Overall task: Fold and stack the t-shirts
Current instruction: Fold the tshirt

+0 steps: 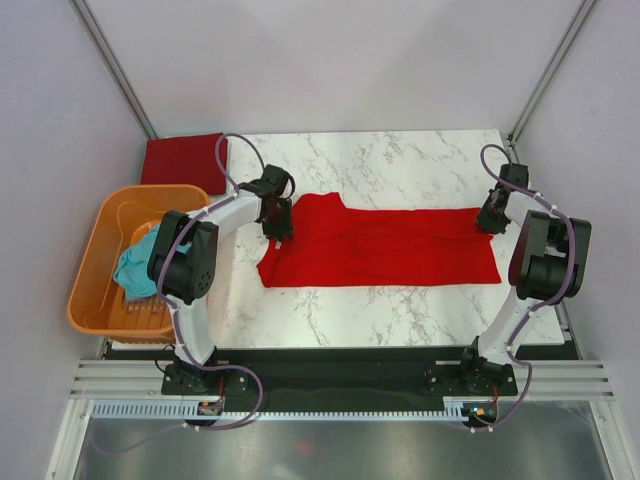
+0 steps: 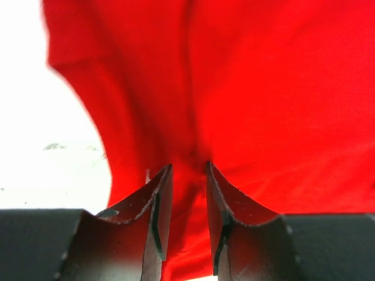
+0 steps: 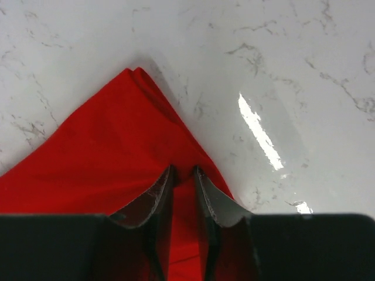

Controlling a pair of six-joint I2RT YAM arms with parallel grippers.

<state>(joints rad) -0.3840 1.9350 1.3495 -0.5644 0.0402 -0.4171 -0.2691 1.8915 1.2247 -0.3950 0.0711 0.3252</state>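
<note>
- Top view: the maroon t-shirt point(image 1: 183, 162) lies folded by the counter's point(image 1: 400, 160) far-left corner. The teal t-shirt point(image 1: 135, 268) sits unfolded in the orange basket point(image 1: 85, 290). The bright red t-shirt point(image 1: 380, 250) lies mid-counter as a long strip, which I judge half folded.
- Left wrist: your left gripper point(image 2: 188, 167) has its jaws narrowly apart on the red cloth; you cannot tell if it grips.
- Right wrist: your right gripper point(image 3: 183, 170) stands likewise at the strip's right corner.

Left arm point(image 1: 228, 212), right arm point(image 1: 515, 312): white tubular links, bulky black joint housings, black bases. Thin purple-grey cable point(image 1: 240, 141) looping along each. Left gripper point(image 2: 188, 170), right gripper point(image 3: 183, 171): dark tapered wedge fingers, pale scuffed inner edges, black blocky mounts.
</note>
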